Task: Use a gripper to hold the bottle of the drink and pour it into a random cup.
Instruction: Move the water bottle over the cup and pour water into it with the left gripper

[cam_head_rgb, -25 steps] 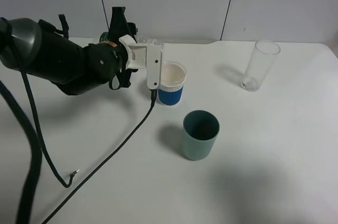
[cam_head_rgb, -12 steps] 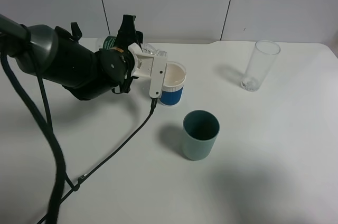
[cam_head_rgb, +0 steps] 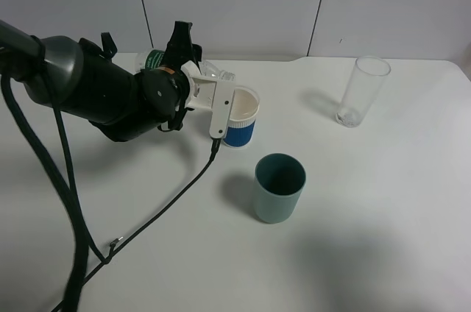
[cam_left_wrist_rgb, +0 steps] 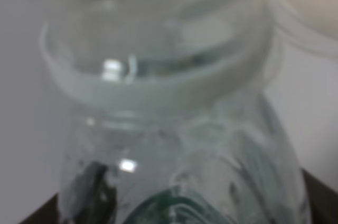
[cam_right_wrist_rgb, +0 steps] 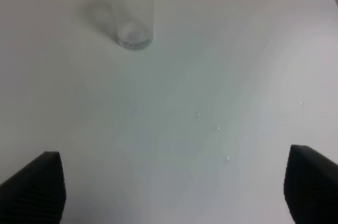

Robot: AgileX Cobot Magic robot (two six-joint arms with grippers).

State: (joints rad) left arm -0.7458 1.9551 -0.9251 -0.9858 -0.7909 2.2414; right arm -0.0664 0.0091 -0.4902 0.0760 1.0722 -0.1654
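The pour itself was the step in hand. In the high view the left tool (cam_head_rgb: 179,58) was clamped round the bottle (cam_head_rgb: 210,73) in the upper left of the frame, raised off the desk (cam_head_rgb: 383,201) and just left of the cup (cam_head_rgb: 241,117), which was white with a blue band.

The bottle lay close to horizontal. Its long axis ran left to right across the frame, green label end to the left and narrow neck to the right, with the mouth near the cup's left rim. The left wrist view showed the neck of the bottle (cam_left_wrist_rgb: 174,129) blurred and very close, with the pale rim of the cup (cam_left_wrist_rgb: 311,7) beyond it. No stream of drink could be made out in either view.

The next move probably called for tipping the neck a little further down while keeping the mouth over the cup's opening, slowly enough not to spill past the rim.

The right tool (cam_right_wrist_rgb: 177,184) stood wide and held nothing, facing the tall glass (cam_right_wrist_rgb: 129,7). The grey-green cup (cam_head_rgb: 280,187) stood near the centre of the frame, apart from the pour.
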